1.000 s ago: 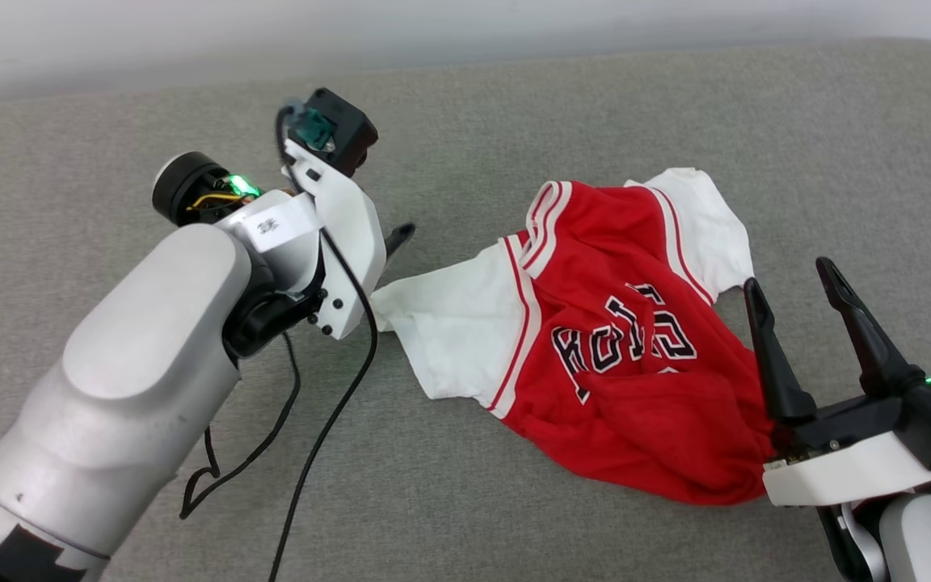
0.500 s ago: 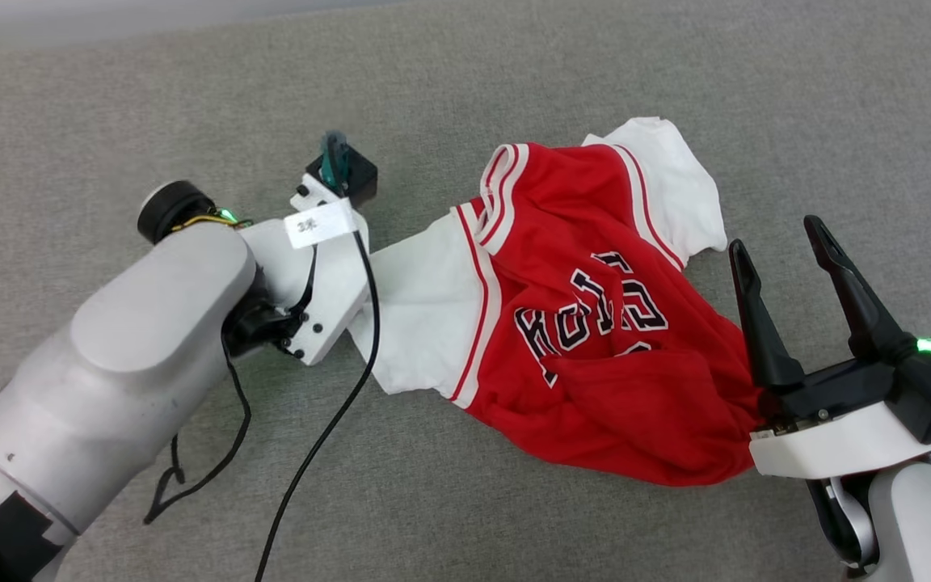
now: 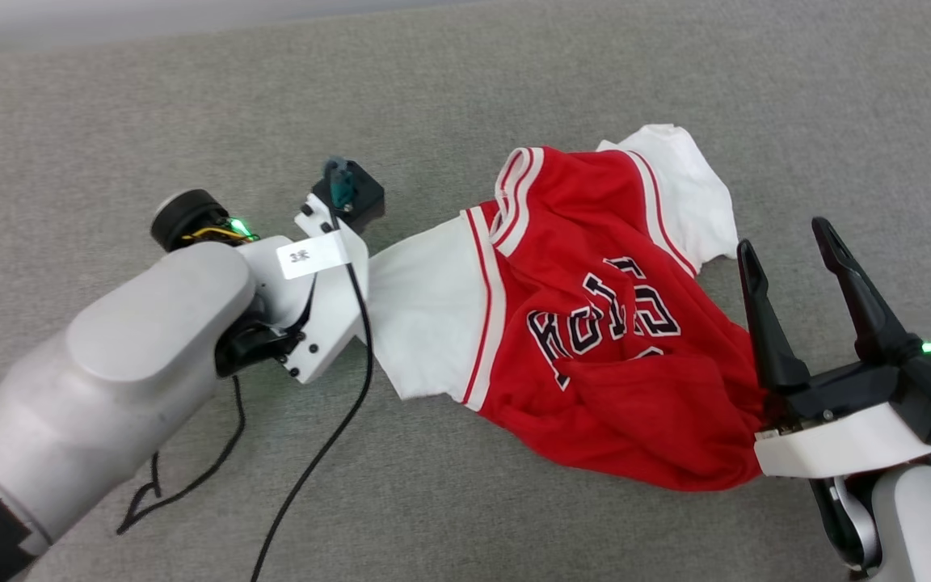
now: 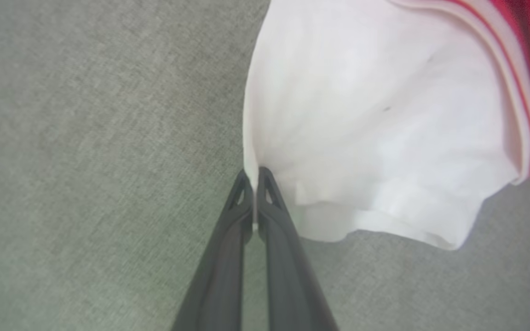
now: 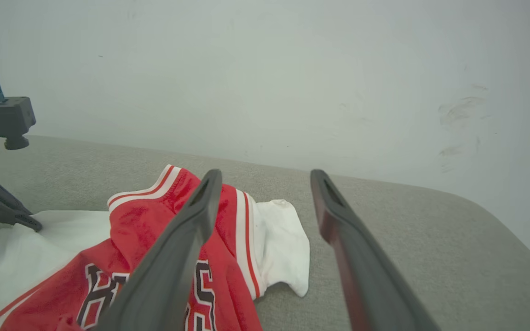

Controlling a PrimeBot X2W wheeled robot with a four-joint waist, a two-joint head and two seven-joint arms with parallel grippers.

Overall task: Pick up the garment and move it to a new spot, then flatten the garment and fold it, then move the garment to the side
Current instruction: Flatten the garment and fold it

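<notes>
Jersey [image 3: 611, 347] lies crumpled on the grey fabric surface [image 3: 514, 97], lettering up.
Left tool [image 4: 252, 177] is pinched tight on the edge of the near white sleeve [image 3: 425, 315]. Right tool [image 3: 783, 236] stands wide apart and empty at the bunched red hem, fingers pointing over the cloth.

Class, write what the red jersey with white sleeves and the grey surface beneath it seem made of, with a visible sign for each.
The red jersey with white sleeves: thin matte fabric, probably a light knit; it crumples into limp folds. The grey surface: matte woven cloth, upholstery-like; a fine flecked weave shows.
</notes>
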